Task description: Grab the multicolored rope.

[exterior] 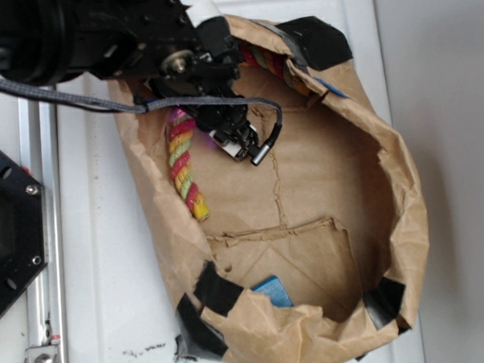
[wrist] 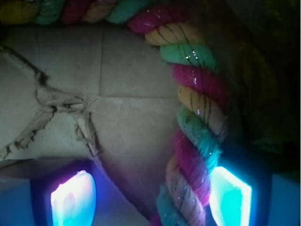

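The multicolored rope (exterior: 182, 164), twisted from pink, yellow and green strands, lies inside the brown paper bag (exterior: 406, 222) along its left wall. Its other part curves up under the arm towards the bag's top rim. My gripper (exterior: 217, 128) reaches down into the bag just right of the rope. In the wrist view the rope (wrist: 197, 89) arcs from the top edge down between my fingers, right beside the right pad (wrist: 230, 195) and far from the left pad (wrist: 73, 200). The gripper (wrist: 151, 200) is open, with the bag's floor below it.
The bag lies on a white surface with black tape patches (exterior: 217, 293) at its corners. A blue object (exterior: 273, 292) sits at the bag's near end. A grey braided cable (exterior: 78, 97) runs along the arm. A black plate (exterior: 7, 232) and a metal rail (exterior: 44, 238) stand at left.
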{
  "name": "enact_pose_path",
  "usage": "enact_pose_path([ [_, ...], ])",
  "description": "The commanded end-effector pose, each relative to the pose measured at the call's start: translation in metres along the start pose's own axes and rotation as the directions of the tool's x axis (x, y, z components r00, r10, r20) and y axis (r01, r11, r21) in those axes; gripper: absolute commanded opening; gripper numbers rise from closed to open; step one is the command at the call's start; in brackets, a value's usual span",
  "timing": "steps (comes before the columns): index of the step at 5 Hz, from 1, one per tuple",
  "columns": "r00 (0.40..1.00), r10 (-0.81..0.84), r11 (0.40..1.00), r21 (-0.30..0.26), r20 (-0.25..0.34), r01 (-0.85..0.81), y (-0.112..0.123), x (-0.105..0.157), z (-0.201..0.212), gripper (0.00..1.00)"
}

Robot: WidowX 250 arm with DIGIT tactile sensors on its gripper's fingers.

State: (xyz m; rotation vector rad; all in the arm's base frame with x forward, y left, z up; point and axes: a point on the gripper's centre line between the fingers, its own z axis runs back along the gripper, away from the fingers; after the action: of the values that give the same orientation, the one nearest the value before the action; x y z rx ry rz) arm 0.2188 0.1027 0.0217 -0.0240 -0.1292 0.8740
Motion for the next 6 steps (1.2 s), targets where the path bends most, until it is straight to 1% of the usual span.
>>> enact_pose_path([
  [1,1.000,0.001,1.000,-0.025,0.008,-0.001,0.0145,-0.0136,0.0035,1.00],
  [2,0.999,0.034,0.999,-0.013,0.019,-0.034,0.0177,-0.0143,0.0053,0.00],
  [6,0.998,0.037,0.999,-0.028,0.048,-0.036,0.0155,-0.0097,0.0130,0.00],
])
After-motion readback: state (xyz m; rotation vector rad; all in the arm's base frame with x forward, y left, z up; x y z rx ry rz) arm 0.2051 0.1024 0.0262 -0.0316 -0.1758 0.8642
